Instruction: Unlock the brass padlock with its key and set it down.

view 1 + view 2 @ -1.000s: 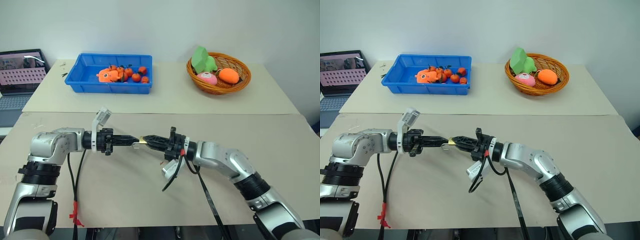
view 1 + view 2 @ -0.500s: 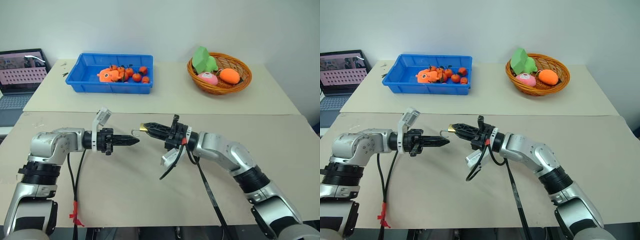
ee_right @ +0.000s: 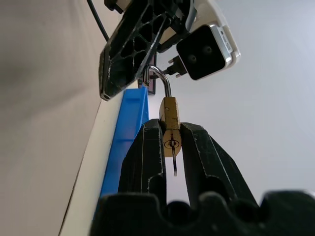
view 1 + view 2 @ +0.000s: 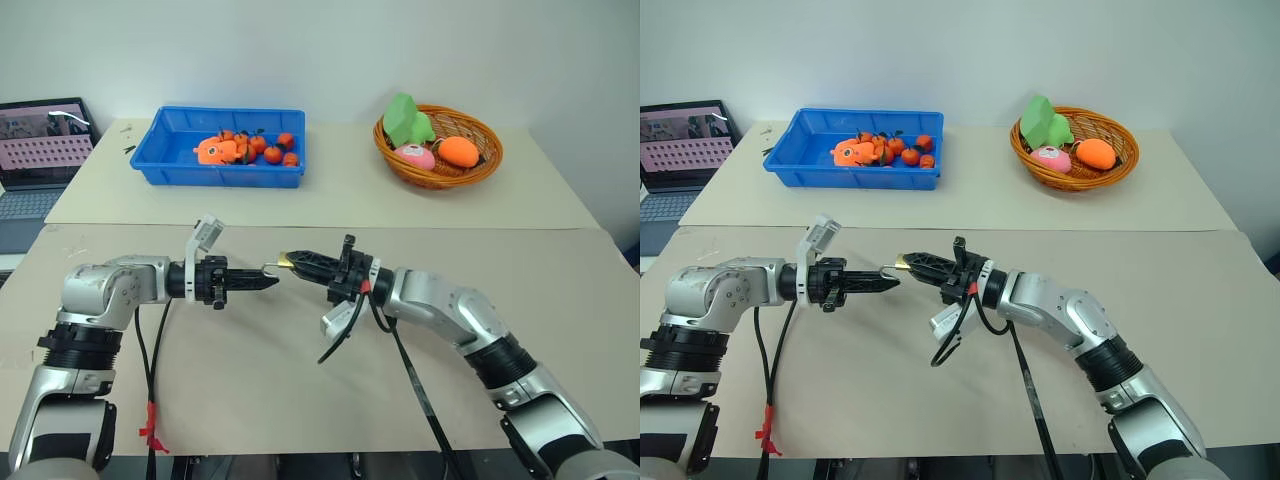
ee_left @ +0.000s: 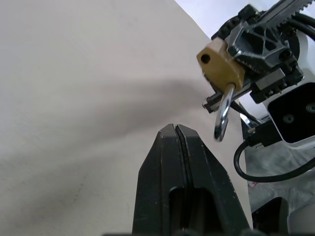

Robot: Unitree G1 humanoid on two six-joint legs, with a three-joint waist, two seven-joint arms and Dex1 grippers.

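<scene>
in right gripper (image 3: 172, 147) — brass padlock (image 3: 170, 127)

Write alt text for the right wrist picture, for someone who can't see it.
A small brass padlock is pinched between the two black fingers of the right claw, its silver shackle swung open and pointing away from the camera. Just beyond it the left claw, shut, sits beside the shackle. A blue bin and a pale wall lie behind.
</scene>
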